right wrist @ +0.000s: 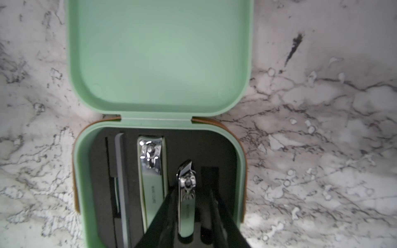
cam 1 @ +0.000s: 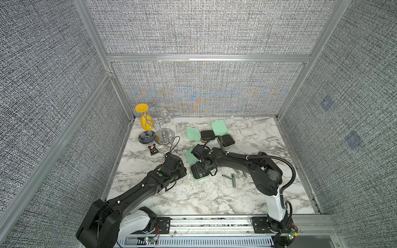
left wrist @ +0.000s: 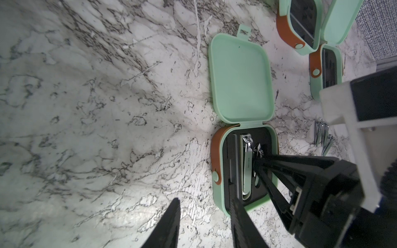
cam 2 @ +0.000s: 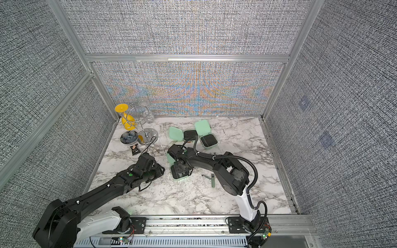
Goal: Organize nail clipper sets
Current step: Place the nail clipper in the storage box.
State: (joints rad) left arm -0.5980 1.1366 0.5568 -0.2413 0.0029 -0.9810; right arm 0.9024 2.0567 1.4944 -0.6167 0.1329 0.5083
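Three mint-green cases lie open on the marble. The near case [cam 1: 196, 175] shows best in the right wrist view, with its lid [right wrist: 161, 53] flat and black foam [right wrist: 214, 150] in the base. A large clipper [right wrist: 151, 171] and a file [right wrist: 120, 171] sit in their slots. A small clipper [right wrist: 187, 204] lies between the fingers of my right gripper [right wrist: 191, 193]; the jaws stand open, with a gap on one side. My left gripper [left wrist: 205, 199] is open and holds nothing, just left of this case. Two far cases [cam 1: 207, 135] [cam 1: 227, 141] sit behind. Loose tools [cam 1: 233, 179] lie to the right.
At the back left stand a wire rack with a yellow glass [cam 1: 146, 120], a dark flower-shaped dish [cam 1: 147, 137] and a black snack packet [cam 1: 153, 150]. Grey panel walls close in three sides. More loose clippers [left wrist: 322, 137] lie beside the near case.
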